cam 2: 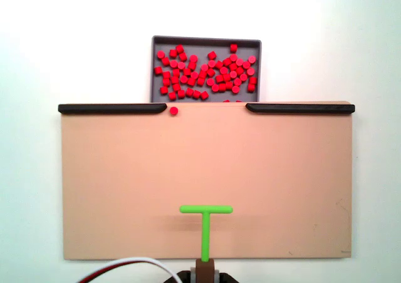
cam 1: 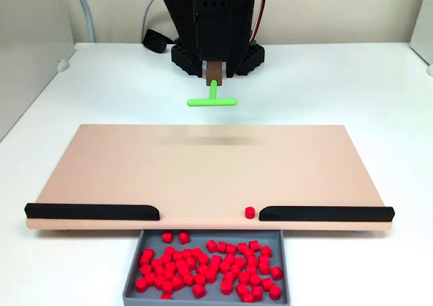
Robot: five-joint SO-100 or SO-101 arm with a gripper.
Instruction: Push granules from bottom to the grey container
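One stray granule (cam 1: 249, 212) on tan board (cam 1: 203, 164).

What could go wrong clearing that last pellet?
The single granule sits right beside the end of a black strip, so a push from the green T-tool might wedge it against the strip instead of dropping it into the grey container. The tool is far back, so it may roll sideways.
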